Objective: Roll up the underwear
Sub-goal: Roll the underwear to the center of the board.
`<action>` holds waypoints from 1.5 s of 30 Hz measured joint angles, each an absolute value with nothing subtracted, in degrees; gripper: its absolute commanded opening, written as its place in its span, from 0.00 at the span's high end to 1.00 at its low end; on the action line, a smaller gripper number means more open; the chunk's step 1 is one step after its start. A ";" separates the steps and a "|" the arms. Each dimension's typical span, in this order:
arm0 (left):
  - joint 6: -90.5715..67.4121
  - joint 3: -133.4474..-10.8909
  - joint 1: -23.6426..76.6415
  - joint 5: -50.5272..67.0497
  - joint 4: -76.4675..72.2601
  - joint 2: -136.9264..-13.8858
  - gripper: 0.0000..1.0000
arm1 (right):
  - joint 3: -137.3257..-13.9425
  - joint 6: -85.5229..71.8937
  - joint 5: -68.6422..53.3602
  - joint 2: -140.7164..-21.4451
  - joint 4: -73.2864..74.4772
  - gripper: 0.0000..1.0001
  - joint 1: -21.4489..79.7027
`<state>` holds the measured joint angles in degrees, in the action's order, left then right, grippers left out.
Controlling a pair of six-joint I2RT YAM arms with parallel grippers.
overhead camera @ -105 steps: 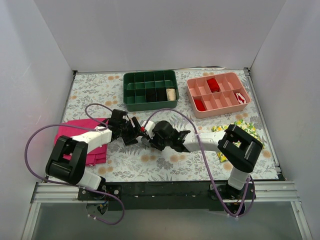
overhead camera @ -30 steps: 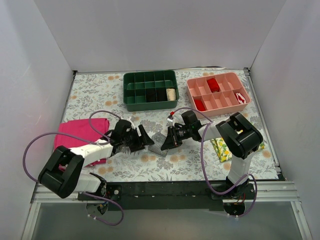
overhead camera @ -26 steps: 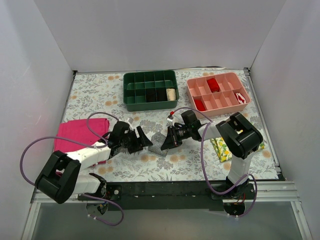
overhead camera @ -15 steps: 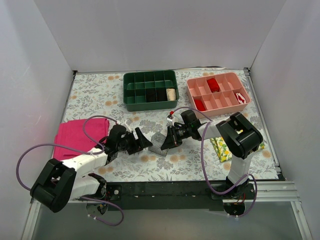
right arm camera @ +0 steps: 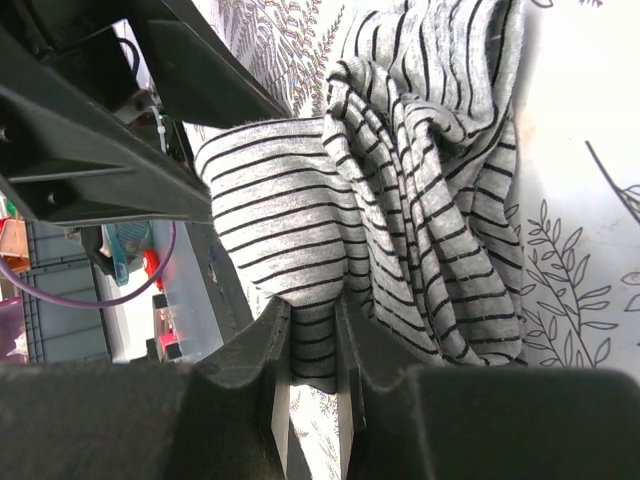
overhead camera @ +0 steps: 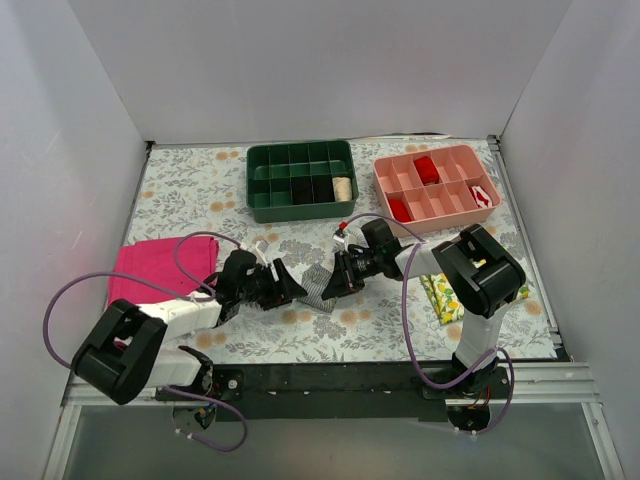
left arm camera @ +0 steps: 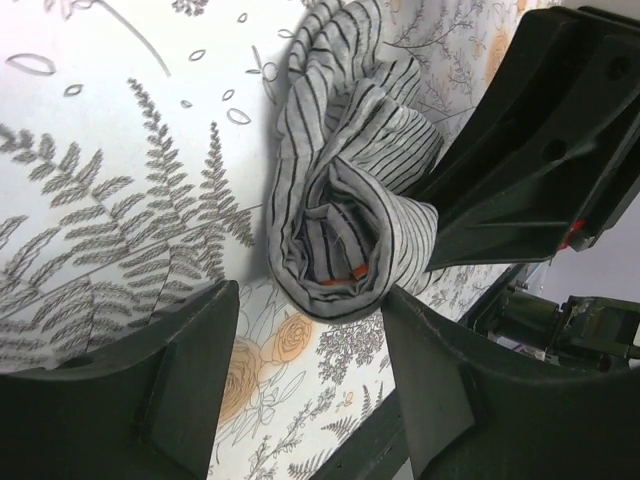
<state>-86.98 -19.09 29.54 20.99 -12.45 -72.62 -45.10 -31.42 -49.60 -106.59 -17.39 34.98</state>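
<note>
1. Left fingers (left arm camera: 150, 390) are wide open, one on each side of the underwear (left arm camera: 340, 210).
2. The right fingers (right arm camera: 240, 400) pinch its edge tight.
3. It lies mid-table (overhead camera: 400, 330), loosely rolled.
4. A hard pull could make the soft roll fall open.

grey-striped underwear (left arm camera: 345, 210), floral table (overhead camera: 360, 328), magenta cloth (overhead camera: 150, 265)

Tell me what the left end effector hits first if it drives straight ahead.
Most likely the underwear, straight ahead of the open left end effector; the right end effector sits just beyond.
</note>
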 measured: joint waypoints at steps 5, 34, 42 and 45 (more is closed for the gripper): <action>-87.26 -20.14 30.15 21.21 -15.99 -76.73 0.51 | -45.23 -31.31 -49.52 -106.59 -16.82 0.76 34.87; -90.15 -26.68 31.51 20.23 -17.72 -86.96 0.65 | -45.21 -14.41 -5.98 -79.96 1.93 0.27 46.57; -89.71 -28.03 31.64 20.38 -16.16 -87.64 0.65 | -45.47 -3.16 0.47 -78.32 4.38 0.29 54.28; -89.62 -28.27 31.64 20.43 -15.88 -87.77 0.65 | -46.26 -0.75 1.78 -80.58 5.04 0.30 55.20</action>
<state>-89.62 -28.27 31.64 20.43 -15.88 -87.77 -46.26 -0.75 1.78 -80.58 5.04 55.20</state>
